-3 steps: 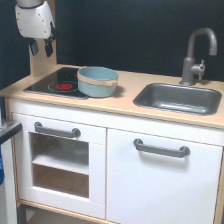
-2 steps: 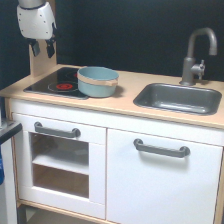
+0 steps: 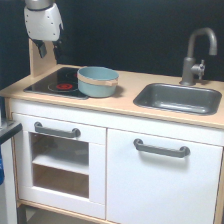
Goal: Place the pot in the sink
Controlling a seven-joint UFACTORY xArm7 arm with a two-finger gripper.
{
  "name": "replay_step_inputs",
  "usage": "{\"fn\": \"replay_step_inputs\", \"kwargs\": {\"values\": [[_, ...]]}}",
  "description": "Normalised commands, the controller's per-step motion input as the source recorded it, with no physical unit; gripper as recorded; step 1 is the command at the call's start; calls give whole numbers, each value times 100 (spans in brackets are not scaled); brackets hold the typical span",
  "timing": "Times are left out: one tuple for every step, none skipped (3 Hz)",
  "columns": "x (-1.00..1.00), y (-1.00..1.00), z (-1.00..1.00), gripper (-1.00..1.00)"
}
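The white robot gripper (image 3: 44,49) hangs over the worktop's back left corner, can't tell if it's open; I'd move right, then down to the small light blue pot with the tan band (image 3: 97,81), pinch the rim, then carry it to the dark grey metal sink (image 3: 178,98).

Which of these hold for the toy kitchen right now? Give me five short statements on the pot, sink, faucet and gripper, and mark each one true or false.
1. The pot sits at the stovetop's right edge in the exterior view, not in the sink. True.
2. The gripper is clamped on the pot's rim. False: it hangs above the stovetop's far left corner, apart from the pot; whether it is open cannot be told.
3. The sink basin holds nothing visible. True.
4. The faucet stands between the pot and the sink. False: it rises behind the sink, toward the exterior view's right.
5. The pot lies tipped on its side. False: it stands upright, opening upward.
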Motion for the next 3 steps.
{"fn": "replay_step_inputs", "kwargs": {"values": [[91, 18, -6, 100], [90, 50, -18, 100], [53, 45, -53, 100]]}}
